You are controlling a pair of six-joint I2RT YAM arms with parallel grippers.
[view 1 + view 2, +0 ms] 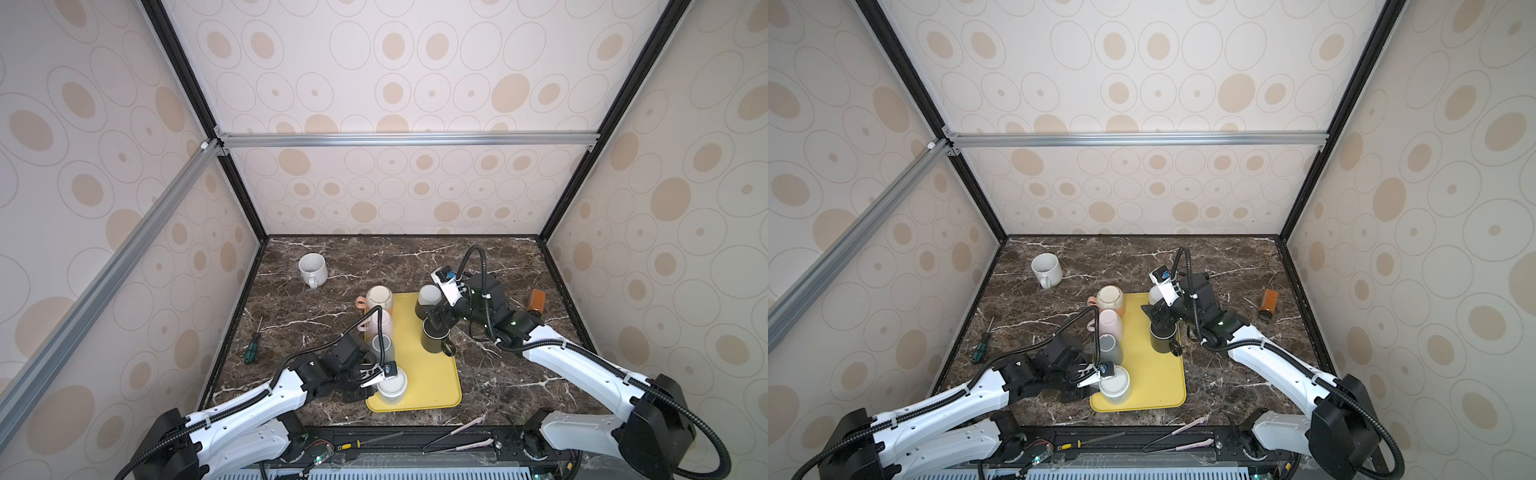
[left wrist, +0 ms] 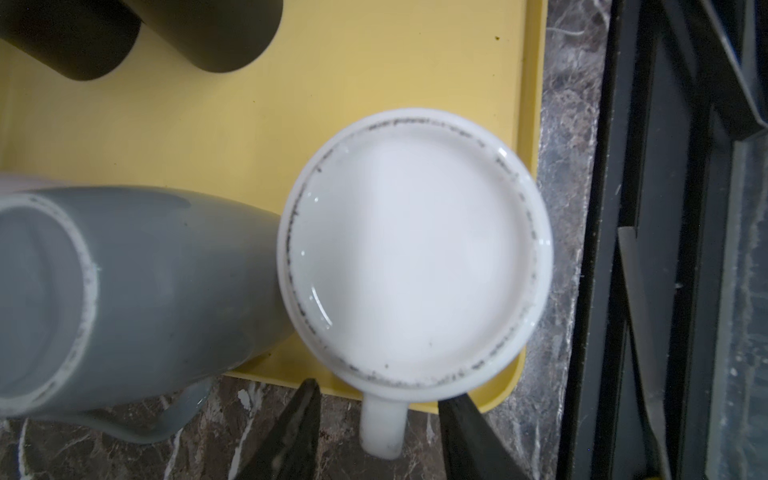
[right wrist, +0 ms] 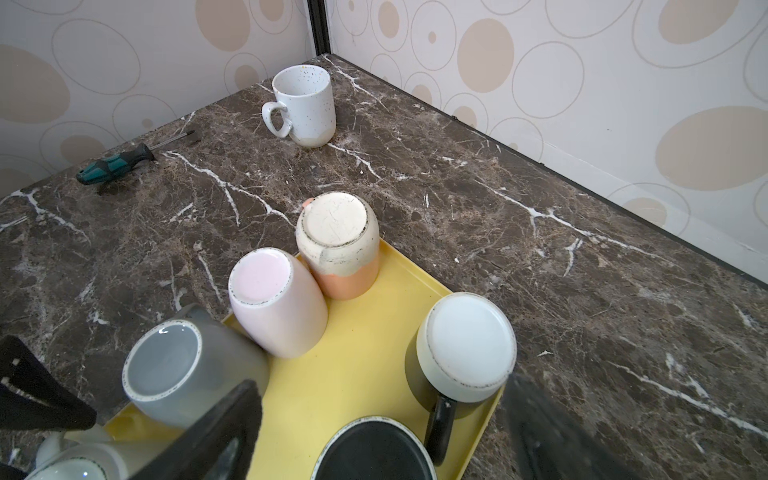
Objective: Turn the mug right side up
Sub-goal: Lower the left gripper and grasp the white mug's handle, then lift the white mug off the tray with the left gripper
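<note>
A white mug [image 2: 415, 249] stands upside down at the near left corner of the yellow tray [image 1: 432, 374], in both top views [image 1: 390, 388] [image 1: 1115, 385]. Its handle [image 2: 382, 424] sticks out over the tray's rim and lies between the fingers of my left gripper [image 2: 380, 395]. The jaws are open, with a gap on each side of the handle. My right gripper [image 3: 382, 386] hangs open over an upside-down black mug [image 3: 374, 451] at the tray's right edge [image 1: 434, 338], touching nothing.
Several more mugs stand upside down on the tray: grey [image 1: 382, 347], pink [image 1: 382, 326], cream and orange [image 1: 379, 297], and a dark one with a white base [image 1: 430, 297]. An upright speckled mug [image 1: 312, 268] stands back left. A screwdriver [image 1: 252, 351] lies left, a brown bottle [image 1: 537, 301] right.
</note>
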